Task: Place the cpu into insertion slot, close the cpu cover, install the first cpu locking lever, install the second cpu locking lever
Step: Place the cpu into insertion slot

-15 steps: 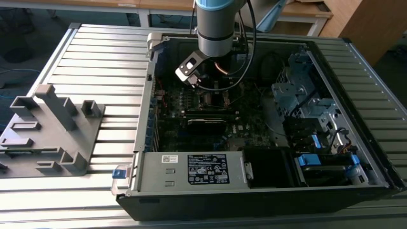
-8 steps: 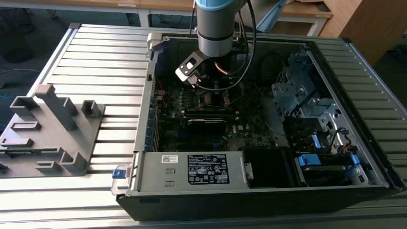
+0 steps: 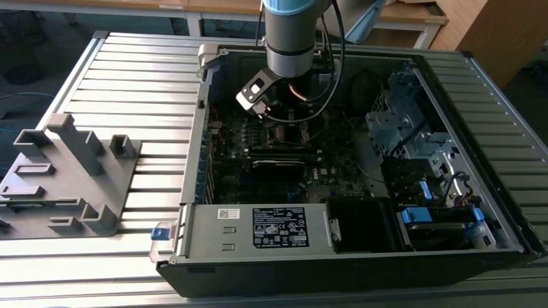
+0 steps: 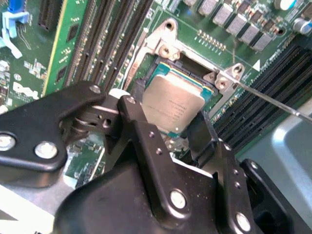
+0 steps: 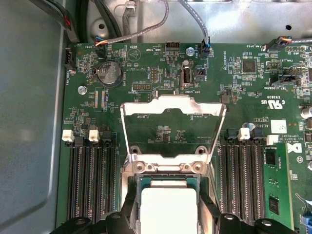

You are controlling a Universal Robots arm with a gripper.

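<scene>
Your tool (image 4: 171,109) clamps the cpu (image 4: 173,100) at the insertion slot (image 4: 165,48), upper centre of the exterior view; a tilted release risks bent pins.

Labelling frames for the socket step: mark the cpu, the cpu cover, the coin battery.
the cpu (image 4: 173,105), second wrist view, middle of its metal top.
the cpu cover (image 5: 165,104), first wrist view, bar opposite its hinge.
the coin battery (image 5: 109,73), first wrist view, centre of its face.
</scene>
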